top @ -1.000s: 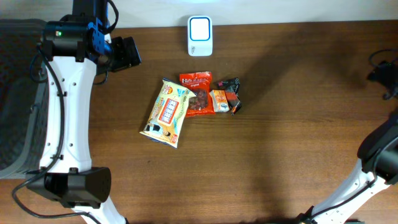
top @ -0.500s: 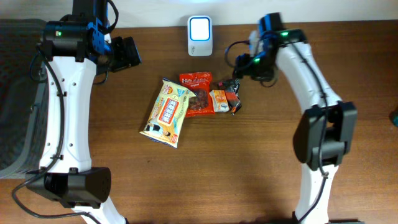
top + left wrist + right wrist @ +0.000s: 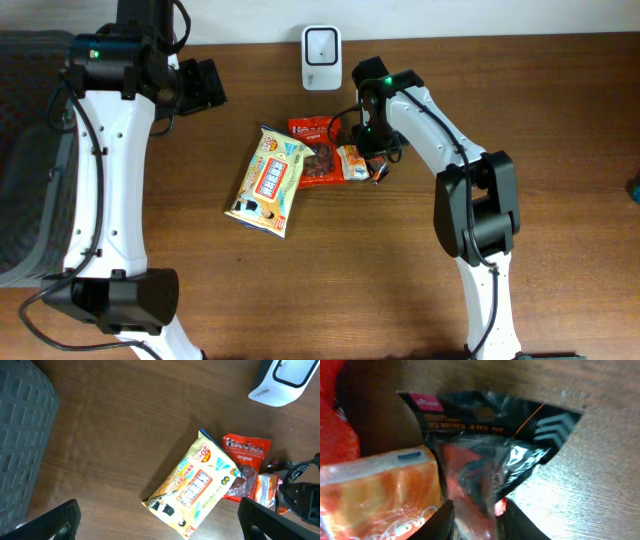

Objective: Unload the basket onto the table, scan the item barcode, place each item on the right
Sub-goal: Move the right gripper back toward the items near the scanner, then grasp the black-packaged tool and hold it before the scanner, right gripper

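Note:
A small heap of packets lies mid-table: a yellow packet point(image 3: 268, 180) point(image 3: 195, 485), a red packet point(image 3: 315, 135) point(image 3: 245, 450), an orange packet point(image 3: 350, 160) point(image 3: 375, 485) and a black packet point(image 3: 379, 170) point(image 3: 490, 430) with a pink label. My right gripper point(image 3: 372, 150) point(image 3: 475, 520) is down on the heap's right side, its two fingers closing on either side of the black packet's lower end. The left gripper point(image 3: 205, 85) point(image 3: 157, 525) hangs wide open above the table's back left, holding nothing. A white scanner point(image 3: 321, 44) point(image 3: 285, 380) stands at the back edge.
A dark grey woven bin point(image 3: 25, 150) point(image 3: 20, 435) sits off the table's left side. Bare brown wood point(image 3: 520, 150) stretches to the right of the heap and in front of it.
The right arm swung in from the right edge and came down onto the black packet, its jaws narrowing from wide open towards a grip. The left arm stayed still.

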Tool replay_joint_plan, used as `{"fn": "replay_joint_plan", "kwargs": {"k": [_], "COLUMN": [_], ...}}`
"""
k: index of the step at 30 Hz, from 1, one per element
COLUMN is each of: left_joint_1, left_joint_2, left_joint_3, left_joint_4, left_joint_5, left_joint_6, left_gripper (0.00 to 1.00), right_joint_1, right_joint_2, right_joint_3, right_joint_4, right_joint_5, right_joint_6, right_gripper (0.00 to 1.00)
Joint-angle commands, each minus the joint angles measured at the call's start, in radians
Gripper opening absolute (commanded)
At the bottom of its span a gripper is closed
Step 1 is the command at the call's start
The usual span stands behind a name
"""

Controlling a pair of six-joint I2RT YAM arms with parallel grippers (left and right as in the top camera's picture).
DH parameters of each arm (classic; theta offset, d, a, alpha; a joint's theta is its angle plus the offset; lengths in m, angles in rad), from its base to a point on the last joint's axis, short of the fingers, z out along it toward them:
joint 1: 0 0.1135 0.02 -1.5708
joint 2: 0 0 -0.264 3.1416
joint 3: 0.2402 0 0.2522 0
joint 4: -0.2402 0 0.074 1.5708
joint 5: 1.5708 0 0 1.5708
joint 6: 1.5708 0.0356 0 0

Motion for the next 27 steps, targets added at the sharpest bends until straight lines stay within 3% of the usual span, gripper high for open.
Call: {"fn": "replay_joint_plan", "kwargs": {"k": [1,5,10,13,17,20,27], "left_joint_1": [0.002,0.002,0.002,0.002,0.002,0.002,0.002], "left_joint_2": [0.002,0.002,0.002,0.002,0.002,0.002,0.002], "left_joint_3": [-0.002,-0.002,-0.002,-0.002,-0.002,-0.002,-0.002], "left_joint_4": [0.002,0.002,0.002,0.002,0.002,0.002,0.002], "left_joint_5": [-0.011,-0.011,-0.011,-0.011,-0.011,-0.011,-0.011], "left_joint_6": [-0.01,-0.01,-0.01,-0.01,-0.01,-0.01,-0.01], "left_gripper": [0.99,0.99,0.99,0.99,0.99,0.99,0.99], "right_joint_1": [-0.003,-0.004,-0.016,-0.015,-0.005,0.013,0.018], "right_joint_2": [0.01,0.01,0.01,0.01,0.012,0.057,0.139], "right_joint_3": [-0.059,-0.011,0.214,0.277,0.232,0.216,0.216], "right_joint_4": [0.019,0.014,0.01,0.241,0.645,0.851,0.927], "right_joint_5": [0.0,-0.001,-0.002,-0.104,-0.156,-0.133,-0.122], "right_joint_6": [-0.003,0.025,0.088,0.101,0.365,0.468,0.599], "right_gripper": [0.28,0.04,0.04,0.04,0.04,0.04,0.04]}}
